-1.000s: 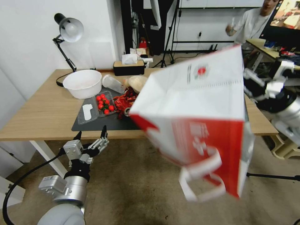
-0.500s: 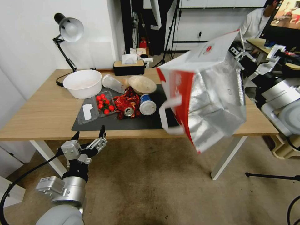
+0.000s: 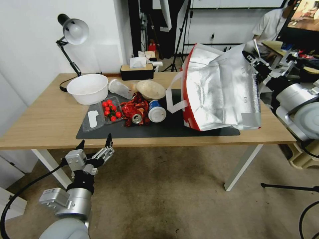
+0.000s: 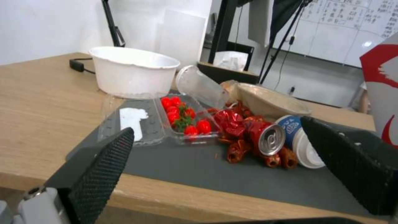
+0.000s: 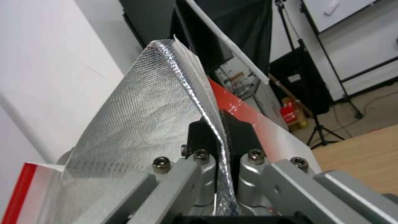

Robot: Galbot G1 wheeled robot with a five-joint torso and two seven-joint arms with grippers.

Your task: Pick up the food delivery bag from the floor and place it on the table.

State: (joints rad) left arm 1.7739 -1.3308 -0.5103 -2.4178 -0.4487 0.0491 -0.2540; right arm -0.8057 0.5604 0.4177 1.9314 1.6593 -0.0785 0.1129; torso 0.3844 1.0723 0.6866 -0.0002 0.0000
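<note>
The bag (image 3: pixel 221 94) lies tipped on its side on the right part of the tabletop (image 3: pixel 43 119), mouth toward the robot. The right pincer (image 3: pixel 254 61) clamps its upper rim from the right. The left pincer (image 3: pixel 96 143) hangs wide and empty below the tabletop's near edge, well apart.

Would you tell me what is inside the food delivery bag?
The food delivery bag shows only crinkled silver foil lining inside; its deeper corners are hidden. The right gripper pinches its rim.
</note>
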